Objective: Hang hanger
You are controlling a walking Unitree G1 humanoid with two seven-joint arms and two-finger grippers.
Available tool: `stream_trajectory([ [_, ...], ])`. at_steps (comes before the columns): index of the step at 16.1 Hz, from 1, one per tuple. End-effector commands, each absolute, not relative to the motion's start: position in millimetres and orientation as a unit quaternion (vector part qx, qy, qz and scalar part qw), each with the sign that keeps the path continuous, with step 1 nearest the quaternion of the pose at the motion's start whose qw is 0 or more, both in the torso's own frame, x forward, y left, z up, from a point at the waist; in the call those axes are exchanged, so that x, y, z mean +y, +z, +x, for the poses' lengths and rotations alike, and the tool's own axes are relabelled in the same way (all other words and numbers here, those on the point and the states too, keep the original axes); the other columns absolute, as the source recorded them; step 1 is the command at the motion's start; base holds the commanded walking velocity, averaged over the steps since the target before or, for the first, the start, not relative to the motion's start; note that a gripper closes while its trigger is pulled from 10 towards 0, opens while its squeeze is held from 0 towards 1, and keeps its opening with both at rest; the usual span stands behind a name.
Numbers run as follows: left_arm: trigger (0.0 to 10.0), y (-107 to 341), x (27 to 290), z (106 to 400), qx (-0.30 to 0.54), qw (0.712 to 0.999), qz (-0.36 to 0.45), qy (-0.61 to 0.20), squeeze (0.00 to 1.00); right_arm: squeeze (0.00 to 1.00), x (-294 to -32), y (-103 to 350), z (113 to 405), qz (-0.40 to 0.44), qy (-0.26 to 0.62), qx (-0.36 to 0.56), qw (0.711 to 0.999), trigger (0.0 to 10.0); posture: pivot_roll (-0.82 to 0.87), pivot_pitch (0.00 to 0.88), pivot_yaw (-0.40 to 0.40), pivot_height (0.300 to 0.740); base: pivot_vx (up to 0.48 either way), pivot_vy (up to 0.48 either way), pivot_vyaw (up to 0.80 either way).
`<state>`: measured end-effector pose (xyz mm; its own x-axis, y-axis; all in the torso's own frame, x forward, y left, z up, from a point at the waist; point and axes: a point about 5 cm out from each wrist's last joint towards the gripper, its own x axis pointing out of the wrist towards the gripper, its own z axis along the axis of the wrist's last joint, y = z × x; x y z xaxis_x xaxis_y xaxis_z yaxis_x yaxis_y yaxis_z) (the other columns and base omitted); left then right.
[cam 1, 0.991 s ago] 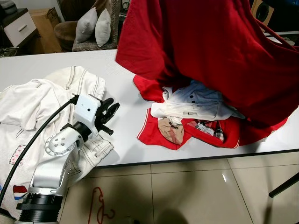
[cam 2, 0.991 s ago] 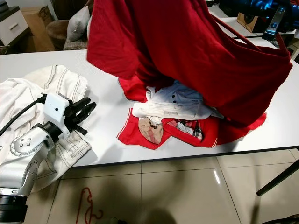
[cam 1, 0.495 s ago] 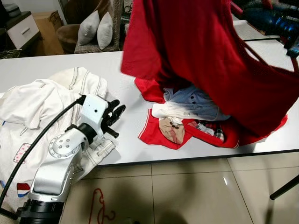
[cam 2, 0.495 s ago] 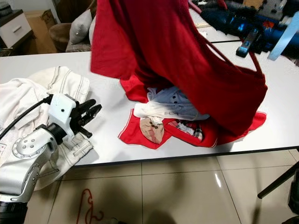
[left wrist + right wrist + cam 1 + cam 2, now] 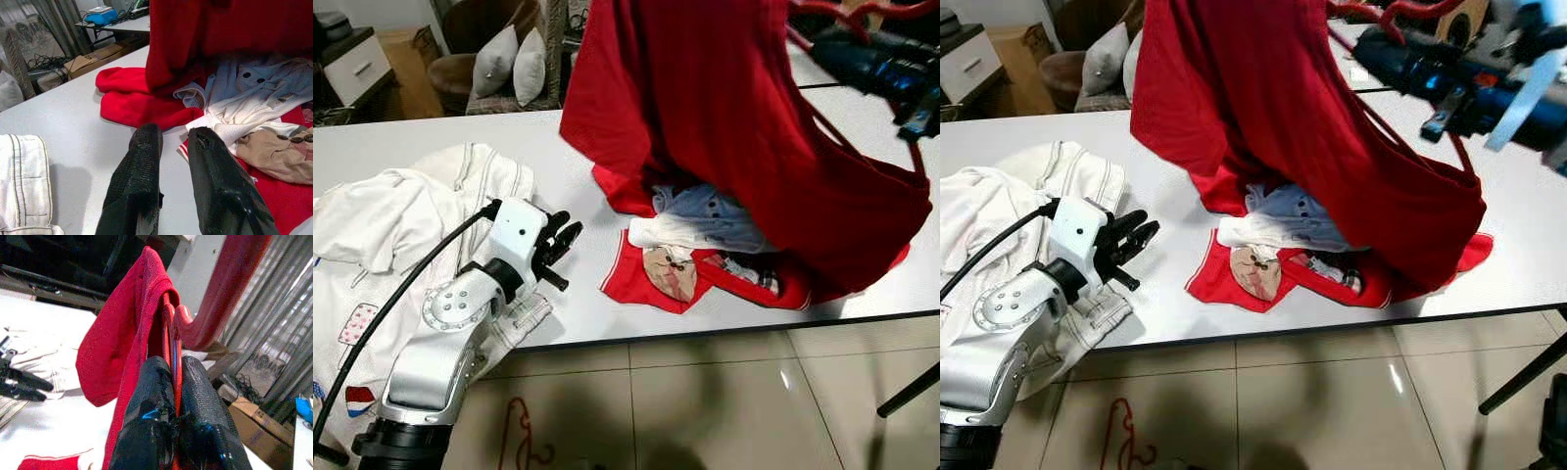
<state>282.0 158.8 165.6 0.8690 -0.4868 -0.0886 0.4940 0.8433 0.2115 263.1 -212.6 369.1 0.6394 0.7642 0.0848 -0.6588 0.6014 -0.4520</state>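
A big red shirt hangs over the white table on a red hanger. My right gripper is shut on that hanger, with the shirt's collar draped beside its fingers. The shirt's lower edge trails onto a pile of clothes: a pale blue and white shirt and a red garment with a beige patch. My left gripper rests low over the table, left of the pile, open with nothing between its fingers. A second red hanger lies on the floor.
White clothes cover the table's left end under my left arm. My dark blue right arm with a pale strap reaches in at the upper right, above the shirt. Behind the table stand an armchair with cushions and a white drawer unit.
The hanging red shirt has swung, its lower edge now drawn further in over the pile. My right arm has come into view at the upper right. My left gripper has edged slightly to the right.
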Motion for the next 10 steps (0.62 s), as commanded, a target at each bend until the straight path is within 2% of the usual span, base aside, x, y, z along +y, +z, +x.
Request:
stream_trajectory([
  [1,10.0,169.1,156.3,281.5,0.012,0.959,0.117,-0.257,0.00,0.00,-210.7,382.7,254.0,-0.199,0.403,-0.167,0.878,10.0,-0.03,0.005,0.097,0.740,-0.266,0.000,0.00],
  [10,10.0,169.0,154.0,281.8,0.013,0.958,0.118,-0.260,0.00,0.00,-201.7,382.4,247.4,-0.190,0.419,-0.172,0.871,10.0,-0.03,0.004,0.100,0.740,-0.320,0.000,0.00],
])
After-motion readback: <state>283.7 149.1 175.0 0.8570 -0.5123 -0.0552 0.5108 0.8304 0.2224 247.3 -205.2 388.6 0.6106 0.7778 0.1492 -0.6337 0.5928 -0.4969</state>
